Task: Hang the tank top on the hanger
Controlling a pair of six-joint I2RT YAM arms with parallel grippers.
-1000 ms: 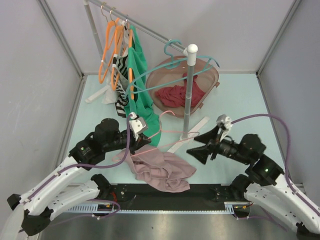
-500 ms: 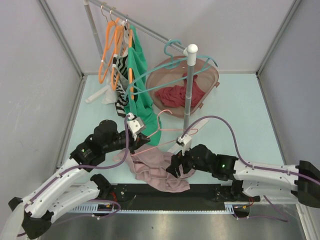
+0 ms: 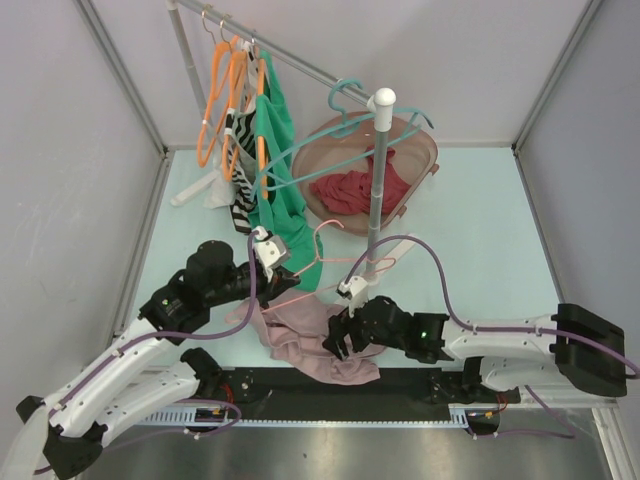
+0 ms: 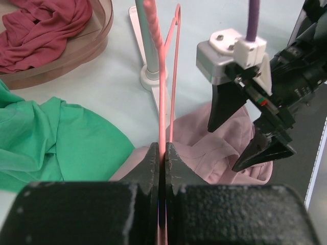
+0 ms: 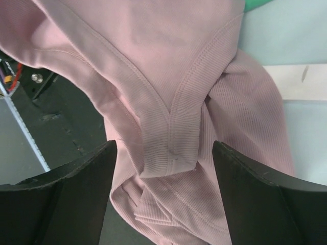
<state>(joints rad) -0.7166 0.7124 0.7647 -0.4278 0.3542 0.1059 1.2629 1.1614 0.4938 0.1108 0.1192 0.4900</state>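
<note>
The mauve-pink tank top (image 3: 300, 340) lies crumpled at the table's near edge, also in the left wrist view (image 4: 214, 153) and filling the right wrist view (image 5: 173, 102). My left gripper (image 3: 281, 268) is shut on the thin light-pink hanger (image 3: 335, 265), whose wire runs up between its fingers (image 4: 162, 102). My right gripper (image 3: 338, 338) is open, just above the tank top, its fingers (image 5: 71, 194) straddling a folded ribbed strap (image 5: 171, 153). The right gripper also shows in the left wrist view (image 4: 245, 138).
A rack pole (image 3: 377, 180) stands mid-table with a teal hanger (image 3: 340, 130). Behind it is a brown basket (image 3: 425, 150) holding a dark red garment (image 3: 350, 190). Orange hangers (image 3: 225, 100) and a green garment (image 3: 285, 190) hang at the back left.
My right arm has swung left from the table's right side and lowered its open gripper onto the tank top. The left gripper has held the hanger almost still.
</note>
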